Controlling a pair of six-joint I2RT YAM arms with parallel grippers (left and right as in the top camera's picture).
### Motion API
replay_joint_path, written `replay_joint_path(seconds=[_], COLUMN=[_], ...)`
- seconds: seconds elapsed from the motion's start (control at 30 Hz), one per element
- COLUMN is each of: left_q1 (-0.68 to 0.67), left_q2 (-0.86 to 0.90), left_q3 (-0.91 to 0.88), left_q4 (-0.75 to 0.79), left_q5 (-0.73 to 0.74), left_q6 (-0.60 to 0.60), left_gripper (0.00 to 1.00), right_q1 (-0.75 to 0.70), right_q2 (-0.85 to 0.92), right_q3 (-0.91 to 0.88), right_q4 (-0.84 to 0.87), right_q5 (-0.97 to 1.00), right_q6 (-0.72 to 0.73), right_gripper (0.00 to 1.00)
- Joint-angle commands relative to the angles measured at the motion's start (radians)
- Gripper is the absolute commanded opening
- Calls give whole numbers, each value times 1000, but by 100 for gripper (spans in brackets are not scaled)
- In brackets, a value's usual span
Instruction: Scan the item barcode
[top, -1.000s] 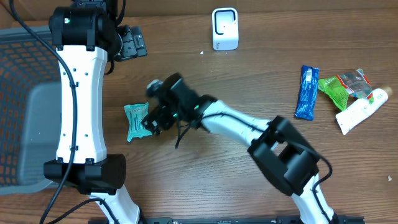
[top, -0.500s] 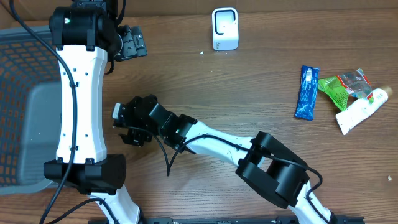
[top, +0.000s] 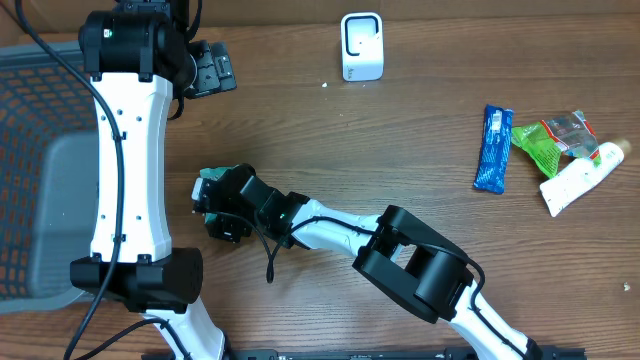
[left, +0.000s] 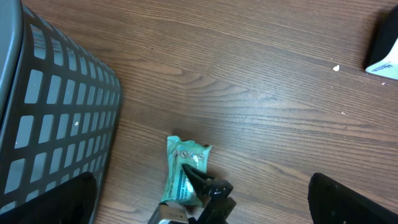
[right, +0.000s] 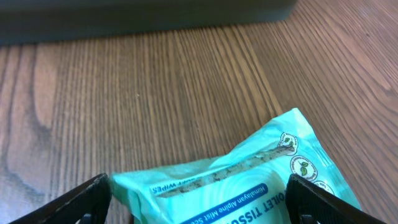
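My right gripper (right: 199, 194) has swung left over the tissue pack (right: 249, 177) by the basket (left: 62, 124) at left, jaws spread astride it; the left gripper (left: 208, 200) hangs open. The pack looks light, soft and slippery, so I'd pinch across its middle.

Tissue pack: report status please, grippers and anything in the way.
Left gripper open, empty. Right gripper open, astride the tissue pack, which lies flat. Nothing between it and the white scanner.

Wooden table (top: 400, 150) bearing teal tissue packet (top: 207, 179)
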Motion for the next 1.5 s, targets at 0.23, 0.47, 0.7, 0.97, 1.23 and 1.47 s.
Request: replay_joint_path(seconds=[0.23, 0.47, 0.7, 0.97, 1.23, 1.47], left_q1=[-1, -1, -1, -1, -1, -1], left_q2=[2, 2, 2, 2, 2, 2], left_q3=[0, 0, 0, 0, 0, 0], left_q4=[1, 1, 1, 1, 1, 1], left_q5=[-13, -13, -13, -13, -13, -13], left_q6=[16, 16, 16, 16, 16, 16], left_gripper=[100, 100, 100, 100, 100, 100], right_q1=[-55, -120, -159, -160, -141, -135], right_q2=[15, 15, 15, 15, 19, 101], right_q3=[23, 142, 242, 346, 404, 403], right_q4=[-180, -455, -600, -552, -507, -409], right_q5=[109, 105, 30, -83, -111, -124], right_q6=[249, 345, 370, 172, 140, 103], right_gripper=[90, 90, 90, 100, 100, 100])
